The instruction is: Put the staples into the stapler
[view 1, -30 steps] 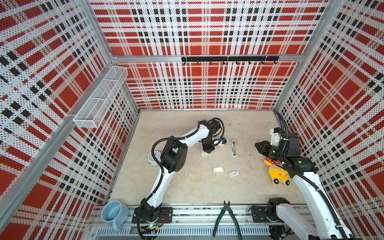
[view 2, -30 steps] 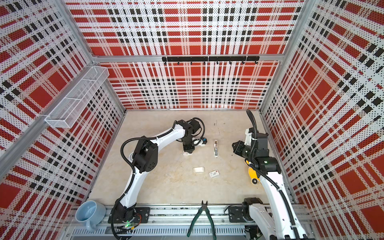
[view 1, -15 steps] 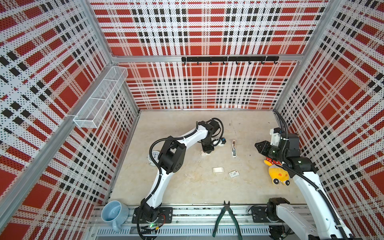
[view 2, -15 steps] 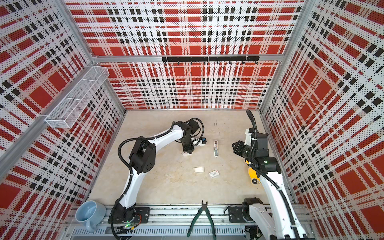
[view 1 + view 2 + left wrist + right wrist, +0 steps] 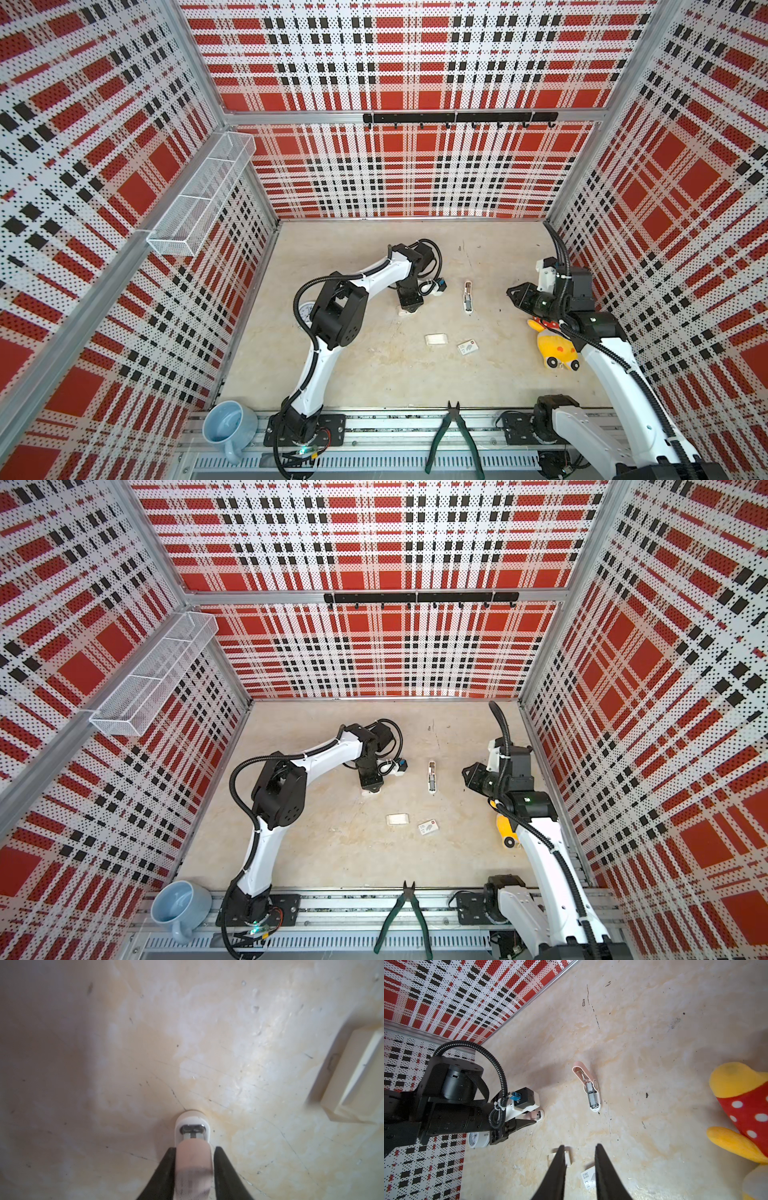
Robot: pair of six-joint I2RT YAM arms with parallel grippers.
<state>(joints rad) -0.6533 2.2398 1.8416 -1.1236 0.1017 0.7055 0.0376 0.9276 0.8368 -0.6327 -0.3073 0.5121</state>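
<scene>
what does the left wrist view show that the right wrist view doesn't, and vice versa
Only left wrist: a close-up of the metal slot in the pink and white piece. Only right wrist: the open stapler, plush toy, round gauge and patterned wall. Both: the table, and that piece between the fingers of the left end effector.

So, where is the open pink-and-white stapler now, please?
The open pink-and-white stapler lies near the middle of both top views, between the left gripper and the right gripper.
</scene>
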